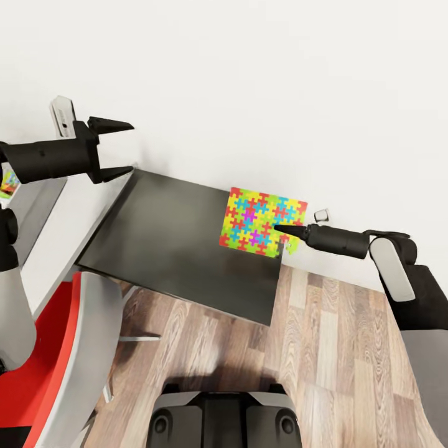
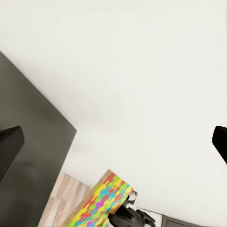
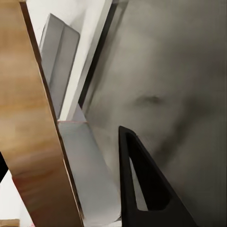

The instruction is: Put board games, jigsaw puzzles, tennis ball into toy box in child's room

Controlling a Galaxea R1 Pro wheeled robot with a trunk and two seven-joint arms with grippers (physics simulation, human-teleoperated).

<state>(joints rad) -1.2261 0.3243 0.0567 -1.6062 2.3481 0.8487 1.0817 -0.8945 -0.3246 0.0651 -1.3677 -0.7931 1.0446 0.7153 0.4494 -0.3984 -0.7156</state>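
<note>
Midair, the square jigsaw puzzle (image 1: 262, 222) hung over the far right corner of the dark grey-topped cabinet (image 1: 168, 239), pinched at its edge by our right gripper (image 1: 287, 231). Our left gripper (image 1: 114, 149) was raised nearby, fingers spread, grasping nothing.

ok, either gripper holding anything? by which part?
Right gripper grips the jigsaw puzzle by its edge nearest the arm, over the dark cabinet. Left gripper holds nothing, jaws open.
</note>
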